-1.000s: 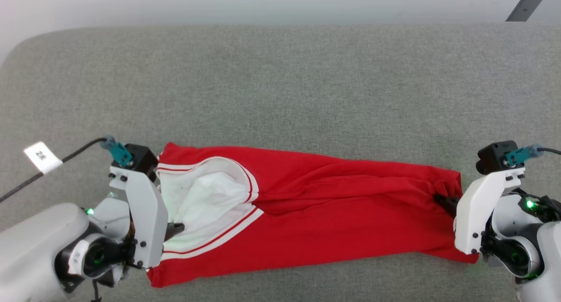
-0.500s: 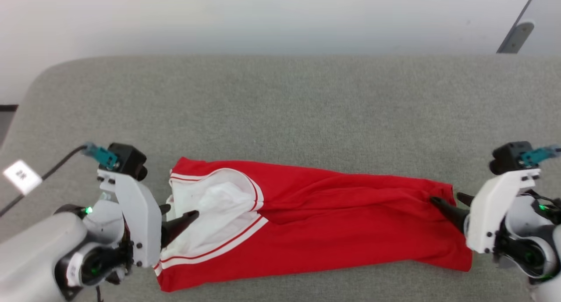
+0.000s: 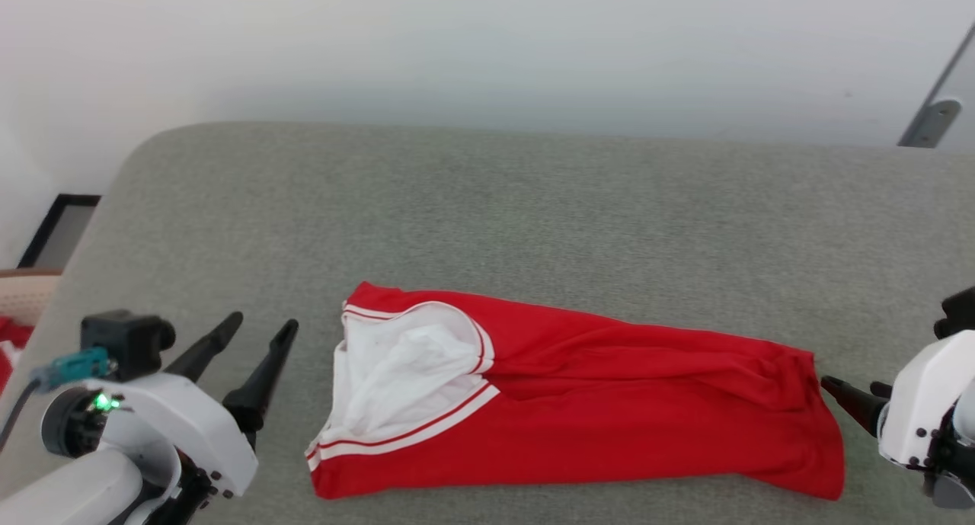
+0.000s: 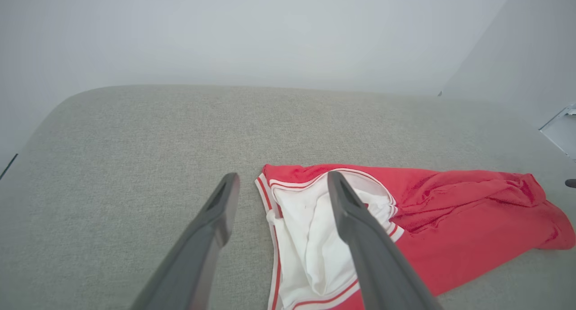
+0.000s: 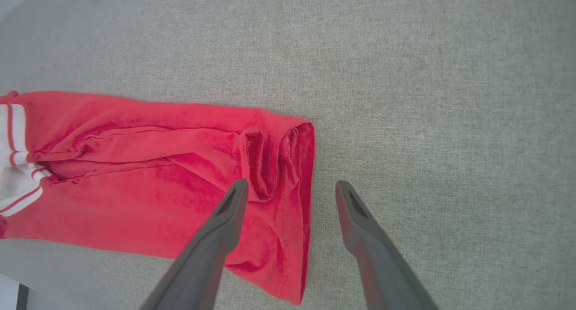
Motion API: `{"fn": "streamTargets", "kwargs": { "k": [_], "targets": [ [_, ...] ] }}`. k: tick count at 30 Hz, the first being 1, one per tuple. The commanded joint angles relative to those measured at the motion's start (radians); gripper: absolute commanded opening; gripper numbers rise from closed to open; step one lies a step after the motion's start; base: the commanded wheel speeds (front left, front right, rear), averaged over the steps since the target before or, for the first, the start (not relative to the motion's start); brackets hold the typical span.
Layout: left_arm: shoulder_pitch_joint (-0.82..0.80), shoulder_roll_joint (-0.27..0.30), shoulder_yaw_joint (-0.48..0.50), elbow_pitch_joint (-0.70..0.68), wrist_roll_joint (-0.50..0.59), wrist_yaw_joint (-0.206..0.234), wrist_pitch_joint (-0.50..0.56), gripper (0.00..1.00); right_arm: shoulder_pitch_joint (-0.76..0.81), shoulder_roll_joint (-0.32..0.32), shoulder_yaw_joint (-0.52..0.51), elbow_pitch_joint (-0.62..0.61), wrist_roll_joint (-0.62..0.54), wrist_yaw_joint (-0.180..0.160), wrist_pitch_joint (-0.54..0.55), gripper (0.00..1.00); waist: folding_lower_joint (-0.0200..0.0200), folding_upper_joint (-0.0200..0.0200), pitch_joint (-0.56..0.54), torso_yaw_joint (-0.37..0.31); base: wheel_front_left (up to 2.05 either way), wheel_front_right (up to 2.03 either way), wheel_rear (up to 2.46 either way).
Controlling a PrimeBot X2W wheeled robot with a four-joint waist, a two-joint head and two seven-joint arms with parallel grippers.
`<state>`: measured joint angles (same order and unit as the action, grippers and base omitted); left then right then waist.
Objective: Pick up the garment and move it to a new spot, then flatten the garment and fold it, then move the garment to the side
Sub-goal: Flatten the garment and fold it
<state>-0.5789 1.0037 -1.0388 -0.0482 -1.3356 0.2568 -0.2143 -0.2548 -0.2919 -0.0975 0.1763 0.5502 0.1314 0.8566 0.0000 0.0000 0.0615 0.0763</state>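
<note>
The garment (image 3: 609, 403) lies on the grey cushioned surface (image 3: 533, 205) as a long red strip folded lengthwise. Its white sleeve (image 3: 404, 380) with striped trim faces up at the left end. My left gripper (image 3: 263, 323) is open just left of that end, apart from the cloth. In the left wrist view my left gripper (image 4: 283, 177) holds nothing, and the garment (image 4: 450, 220) spreads to the right. My right gripper (image 3: 851, 385) is open at the red hem end. In the right wrist view my right gripper (image 5: 291, 184) straddles the hem edge of the garment (image 5: 157, 175) from above, gripping nothing.
A white wall rises behind the surface's far edge. The surface's rounded corner (image 3: 145, 148) is at the back left, with a dark frame (image 3: 61, 228) on the floor beyond it. A grey metal bracket (image 3: 929, 121) shows at the upper right.
Both grippers went from shut on the garment's ends to open, let go and drew back. The garment now lies free. The head camera tilted up, so the picture shifted.
</note>
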Motion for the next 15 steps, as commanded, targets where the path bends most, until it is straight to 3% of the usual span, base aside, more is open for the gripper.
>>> {"fn": "streamTargets", "kwargs": {
  "k": [1, 3, 7, 15],
  "targets": [
    [0.038, -0.01, 0.03, -0.002, 0.027, 0.012, -0.035, 1.0, 0.012, 0.01, -0.03, 0.008, -0.013, -0.002, 0.016, 1.0, 0.0, 0.0, -0.001, 0.028, 0.0, 0.0, 0.0],
    [0.076, -0.024, 0.075, 0.003, 0.053, 0.024, -0.048, 1.0, 0.019, 0.011, -0.053, 0.023, -0.03, -0.002, 0.03, 1.0, 0.0, 0.0, 0.002, 0.046, 0.0, 0.0, 0.0],
    [0.178, -0.102, 0.274, -0.001, 0.172, 0.036, -0.05, 1.0, 0.019, 0.021, -0.096, 0.057, -0.052, -0.002, 0.057, 1.0, 0.0, 0.0, 0.01, 0.081, 0.0, 0.0, 0.0],
    [0.426, -0.281, 0.612, 0.016, 0.412, -0.057, -0.049, 1.0, -0.015, 0.038, -0.148, 0.152, -0.096, -0.002, 0.087, 1.0, 0.0, 0.0, 0.029, 0.134, 0.0, 0.0, 0.0]
  ]
}}
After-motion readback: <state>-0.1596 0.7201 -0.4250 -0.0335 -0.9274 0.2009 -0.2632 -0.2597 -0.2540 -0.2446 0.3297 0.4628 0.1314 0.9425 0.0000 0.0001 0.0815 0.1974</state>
